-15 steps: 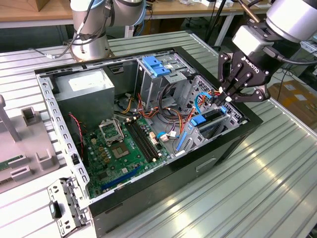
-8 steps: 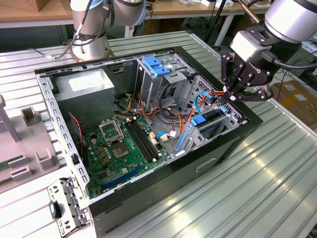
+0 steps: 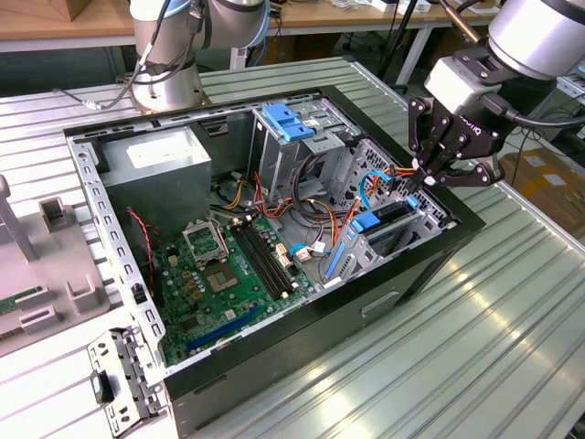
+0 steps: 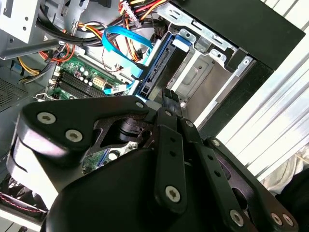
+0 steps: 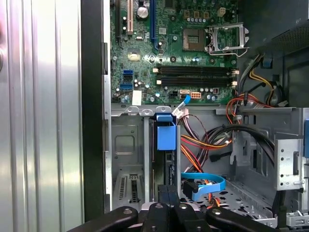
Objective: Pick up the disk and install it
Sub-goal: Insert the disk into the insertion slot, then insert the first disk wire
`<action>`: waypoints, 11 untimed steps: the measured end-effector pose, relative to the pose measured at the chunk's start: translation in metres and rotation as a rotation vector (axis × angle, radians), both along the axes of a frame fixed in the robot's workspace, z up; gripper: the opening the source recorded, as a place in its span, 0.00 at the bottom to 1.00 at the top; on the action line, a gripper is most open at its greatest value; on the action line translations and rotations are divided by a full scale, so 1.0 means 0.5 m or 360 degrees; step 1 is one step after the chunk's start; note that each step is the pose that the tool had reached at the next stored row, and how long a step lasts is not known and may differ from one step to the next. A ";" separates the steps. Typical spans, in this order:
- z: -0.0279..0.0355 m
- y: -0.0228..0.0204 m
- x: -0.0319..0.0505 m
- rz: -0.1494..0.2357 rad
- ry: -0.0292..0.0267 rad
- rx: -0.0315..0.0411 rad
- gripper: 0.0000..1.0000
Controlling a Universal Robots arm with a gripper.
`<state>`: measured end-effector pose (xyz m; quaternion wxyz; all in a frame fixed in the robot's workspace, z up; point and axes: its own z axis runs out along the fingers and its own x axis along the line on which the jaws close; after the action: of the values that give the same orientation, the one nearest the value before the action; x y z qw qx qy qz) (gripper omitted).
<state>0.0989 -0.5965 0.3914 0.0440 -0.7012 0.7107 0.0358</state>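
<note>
While the flat grey hard drive framed in bright blue plastic rails [image 3: 393, 212] stands on its edge in the silver metal drive bay [image 4: 207, 82] at the corner of the open black computer case [image 3: 402, 293], the black gripper [image 3: 427, 179] hangs directly above it. The fingers [image 4: 170, 99] are pressed together with nothing between them, their tips at the disk's upper edge; whether they touch it cannot be told. Closed fingers over an edge-on drive suggest pressing it down along its slot rather than carrying it, so the disk looks at or near its seat.

Standing the drive on edge lets its blue rails ride the bay's guides. The light-blue flat cable [image 4: 120, 36] loops just beside the bay, near the drive's connector end.

Counts:
- one disk
- one gripper with two fingers
- two bay slots as far as can be seen, the disk in one and the neighbouring slot vacant
- one green motherboard [image 3: 219, 274]
- one grey power-supply box with a white label [image 3: 155, 169]
- one light-blue plastic latch piece [image 3: 288, 122] atop the taller drive cage

The case lies on its side on the ribbed metal desk [image 3: 494, 347], leaving the interior open from above.
</note>
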 end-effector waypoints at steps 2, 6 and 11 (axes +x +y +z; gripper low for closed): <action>0.000 0.0000 0.000 0.0000 -0.00008 0.0000 0.11; 0.000 0.0000 0.000 0.0000 -0.00027 0.0000 0.11; -0.001 0.0009 0.010 0.0000 -0.00010 0.0000 0.11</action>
<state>0.1041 -0.5960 0.3909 0.0442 -0.7013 0.7106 0.0355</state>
